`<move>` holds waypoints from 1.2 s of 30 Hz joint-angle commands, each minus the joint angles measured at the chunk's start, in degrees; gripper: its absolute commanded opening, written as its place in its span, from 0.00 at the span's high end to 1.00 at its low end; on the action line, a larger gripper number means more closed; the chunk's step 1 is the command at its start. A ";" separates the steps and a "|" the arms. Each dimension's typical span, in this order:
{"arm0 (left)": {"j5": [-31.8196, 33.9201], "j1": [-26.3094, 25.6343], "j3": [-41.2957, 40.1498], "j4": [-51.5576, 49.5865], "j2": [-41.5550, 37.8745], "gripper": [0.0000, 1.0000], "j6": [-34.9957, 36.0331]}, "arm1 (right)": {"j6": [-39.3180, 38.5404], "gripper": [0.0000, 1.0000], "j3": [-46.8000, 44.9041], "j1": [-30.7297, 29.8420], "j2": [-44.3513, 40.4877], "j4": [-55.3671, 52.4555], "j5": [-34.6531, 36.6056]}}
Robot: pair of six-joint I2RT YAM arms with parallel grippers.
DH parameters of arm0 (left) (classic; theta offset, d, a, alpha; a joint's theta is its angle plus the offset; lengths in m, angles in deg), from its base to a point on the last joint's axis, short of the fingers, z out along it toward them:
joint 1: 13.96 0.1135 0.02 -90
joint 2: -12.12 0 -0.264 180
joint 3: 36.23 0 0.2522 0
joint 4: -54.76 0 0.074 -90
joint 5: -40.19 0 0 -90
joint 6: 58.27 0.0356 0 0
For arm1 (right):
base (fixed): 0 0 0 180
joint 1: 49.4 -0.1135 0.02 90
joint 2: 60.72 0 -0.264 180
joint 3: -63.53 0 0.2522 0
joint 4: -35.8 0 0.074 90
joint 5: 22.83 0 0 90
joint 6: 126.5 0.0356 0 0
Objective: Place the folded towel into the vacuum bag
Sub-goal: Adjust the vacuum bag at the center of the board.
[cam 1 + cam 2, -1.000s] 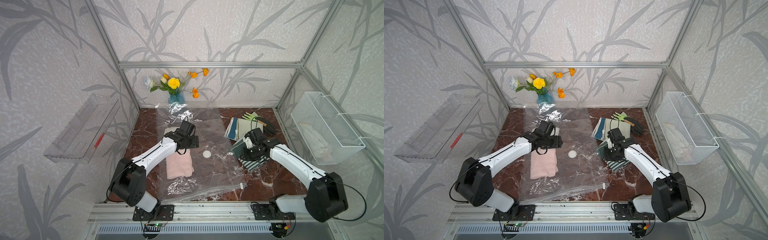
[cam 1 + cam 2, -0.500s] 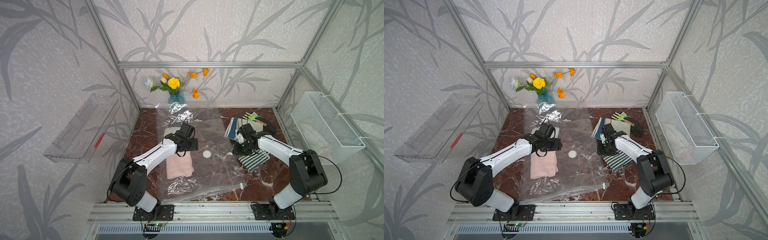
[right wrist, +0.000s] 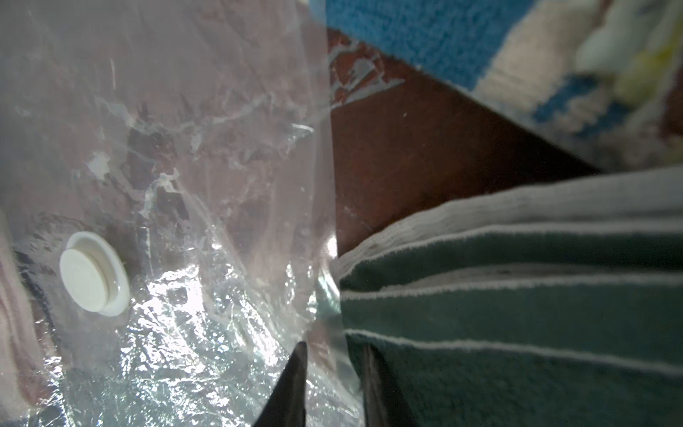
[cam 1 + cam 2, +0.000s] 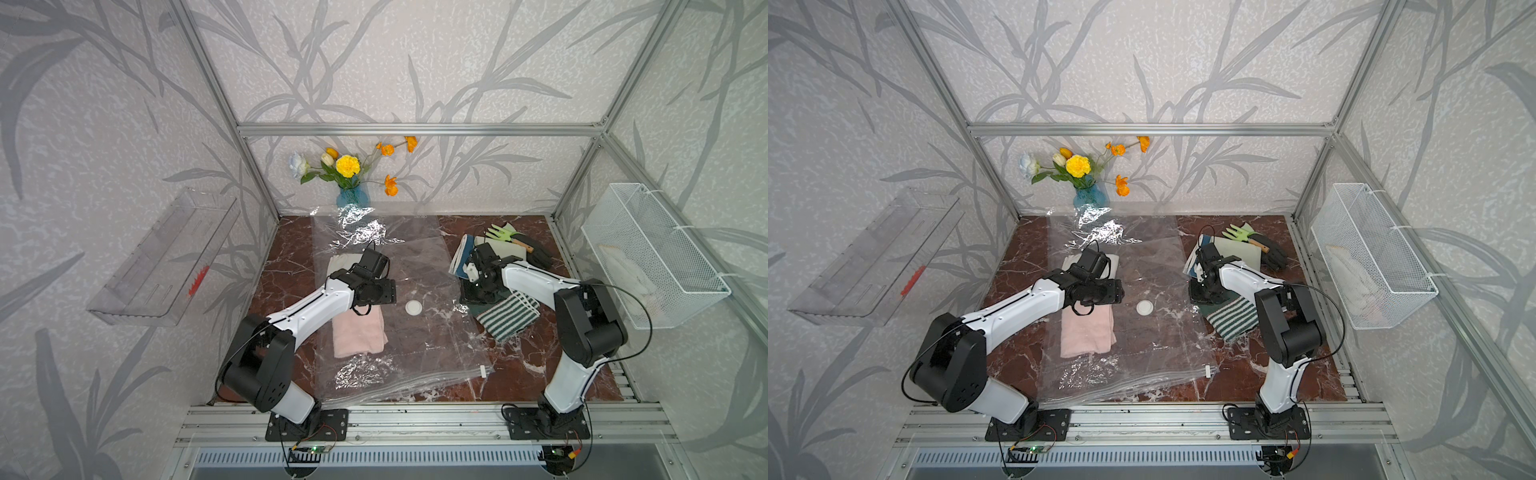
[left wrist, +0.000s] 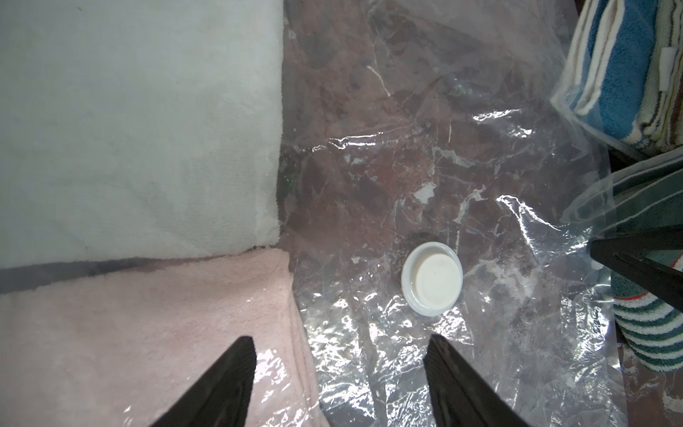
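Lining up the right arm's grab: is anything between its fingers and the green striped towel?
Yes. The vacuum bag has its clear side edge lying over the striped towel edge, between the fingers of the right gripper.

Clear crinkly vacuum bag (image 4: 419, 266) lies flat across the tabletop (image 4: 291, 249) — white valve cap (image 4: 414, 307) central, slider clip (image 4: 482, 371) at 5 o'clock; folded green-striped towel (image 4: 509, 318) touches its 3 o'clock edge

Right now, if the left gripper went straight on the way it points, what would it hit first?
Probably the vacuum bag, its clear film just beside the pink towel; depth is uncertain.
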 commanded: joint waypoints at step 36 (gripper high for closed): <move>-11.96 0.35 1.16 18.45 13.95 0.42 -11.05 | 12.76 1.00 8.57 0.23 -13.88 8.57 -16.35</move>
